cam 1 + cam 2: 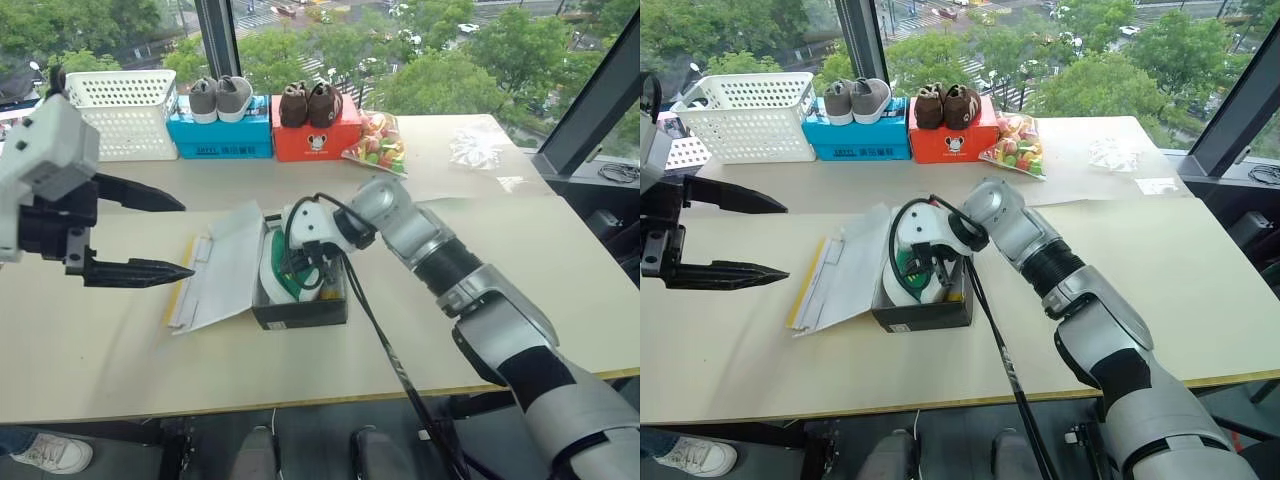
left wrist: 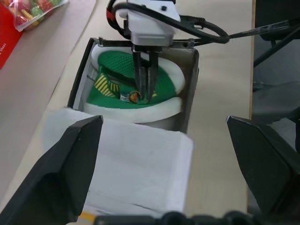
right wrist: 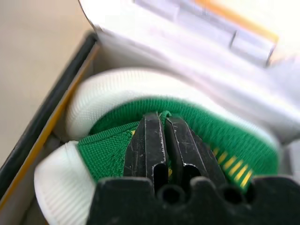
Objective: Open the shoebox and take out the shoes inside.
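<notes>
Shoebox (image 1: 300, 305): centre of the frame on the desk (image 1: 100, 350); black-sided, lid (image 1: 215, 270) folded back to frame left, so the white interior lies exposed for reaching in; shoes (image 2: 136, 89): green with white soles, lying inside the box, not yet out.
Right gripper (image 2: 144, 89): reaches down into the box from frame right; fingers pressed together, pinching the green fabric of the upper, apparently for a lift.
Left gripper (image 1: 140, 230): centre left, above the desk beside the lid; fingers spread wide, gripping nothing, apparently standing by.
Background, upper frame: white basket (image 1: 125, 110); grey pair on blue box (image 1: 220, 135); brown pair on orange-red box (image 1: 315, 135); bag of sweets (image 1: 378, 140).
</notes>
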`<action>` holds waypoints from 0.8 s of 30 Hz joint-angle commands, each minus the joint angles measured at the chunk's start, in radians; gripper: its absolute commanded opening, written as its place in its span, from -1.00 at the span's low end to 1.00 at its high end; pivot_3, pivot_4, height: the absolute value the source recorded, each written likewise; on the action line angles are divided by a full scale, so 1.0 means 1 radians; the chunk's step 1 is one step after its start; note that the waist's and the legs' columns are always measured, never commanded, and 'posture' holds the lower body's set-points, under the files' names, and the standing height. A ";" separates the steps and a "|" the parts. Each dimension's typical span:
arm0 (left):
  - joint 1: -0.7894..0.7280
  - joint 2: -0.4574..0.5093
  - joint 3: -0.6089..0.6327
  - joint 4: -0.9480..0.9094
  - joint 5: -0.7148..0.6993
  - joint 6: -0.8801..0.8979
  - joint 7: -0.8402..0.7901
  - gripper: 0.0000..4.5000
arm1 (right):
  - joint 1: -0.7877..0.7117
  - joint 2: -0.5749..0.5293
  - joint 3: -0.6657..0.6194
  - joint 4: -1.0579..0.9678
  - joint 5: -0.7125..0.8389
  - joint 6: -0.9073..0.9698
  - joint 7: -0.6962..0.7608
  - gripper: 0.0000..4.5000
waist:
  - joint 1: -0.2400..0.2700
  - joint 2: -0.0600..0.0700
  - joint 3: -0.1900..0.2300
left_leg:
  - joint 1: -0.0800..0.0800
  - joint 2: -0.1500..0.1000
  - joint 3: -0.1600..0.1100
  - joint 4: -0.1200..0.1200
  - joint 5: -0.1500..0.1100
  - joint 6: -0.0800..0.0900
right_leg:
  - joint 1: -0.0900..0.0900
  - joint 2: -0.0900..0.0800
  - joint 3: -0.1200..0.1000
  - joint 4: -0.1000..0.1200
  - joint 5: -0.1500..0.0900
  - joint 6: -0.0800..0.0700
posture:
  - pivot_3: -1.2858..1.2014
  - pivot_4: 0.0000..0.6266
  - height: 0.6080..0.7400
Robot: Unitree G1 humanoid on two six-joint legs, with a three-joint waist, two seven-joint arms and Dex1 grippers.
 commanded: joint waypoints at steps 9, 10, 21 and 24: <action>-0.108 0.002 -0.091 0.053 0.019 -0.062 -0.005 1.00 | 0.025 0.048 -0.281 -0.287 0.247 0.267 -0.006 -0.98 | -0.003 0.000 0.000 | 0.000 0.000 0.000 0.000 0.000 0.000 | 0.000 0.000 0.000 0.001 0.000 0.000 | 0.03 -0.52 1.00; -0.112 0.002 -0.095 0.055 0.020 -0.063 -0.007 1.00 | 0.026 0.036 -0.285 -0.288 0.242 0.263 0.000 -0.98 | -0.002 0.000 0.000 | 0.000 0.000 0.000 0.000 0.000 0.000 | 0.000 0.000 0.000 0.001 0.000 0.000 | 0.03 -0.52 1.00; -0.104 -0.001 -0.094 0.065 0.019 -0.067 -0.016 1.00 | -0.053 -0.278 -0.385 -0.101 0.132 0.210 -0.018 -0.98 | 0.016 0.000 0.000 | -0.001 -0.001 0.000 -0.001 0.000 0.000 | 0.000 0.000 0.000 -0.001 -0.001 -0.001 | 0.03 -0.52 1.00; -0.120 -0.021 -0.119 0.061 0.019 -0.070 -0.012 1.00 | -0.032 -0.313 -0.441 0.018 0.105 0.155 -0.115 -0.98 | 0.004 0.000 0.000 | 0.000 -0.001 0.000 -0.002 0.000 0.000 | -0.001 0.000 0.000 -0.001 -0.001 -0.001 | 0.03 -0.52 1.00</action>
